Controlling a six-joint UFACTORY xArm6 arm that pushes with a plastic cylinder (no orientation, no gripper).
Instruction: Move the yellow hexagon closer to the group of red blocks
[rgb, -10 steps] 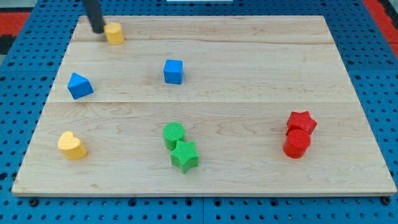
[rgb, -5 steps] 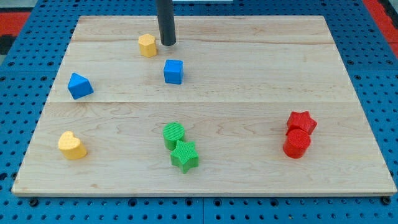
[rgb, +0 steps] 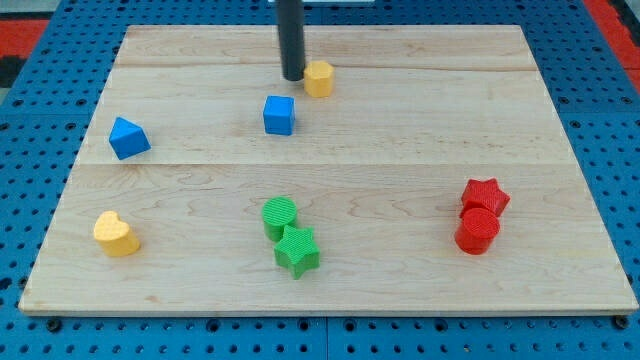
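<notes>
The yellow hexagon (rgb: 319, 78) lies near the view's top, midway between left and right. My tip (rgb: 293, 76) stands just left of it, close to or touching its side. The red star (rgb: 486, 195) and the red cylinder (rgb: 477, 231) sit together at the view's right, lower down, far from the hexagon.
A blue cube (rgb: 279, 115) lies just below my tip. A blue block (rgb: 128, 137) is at the left. A yellow heart (rgb: 116, 234) is at the lower left. A green cylinder (rgb: 280, 215) and green star (rgb: 298, 250) sit at the bottom centre of the wooden board (rgb: 400, 150).
The yellow hexagon has moved right along the top of the board, from the far left to near centre. My tip has moved right with it and now stands on its left side.
</notes>
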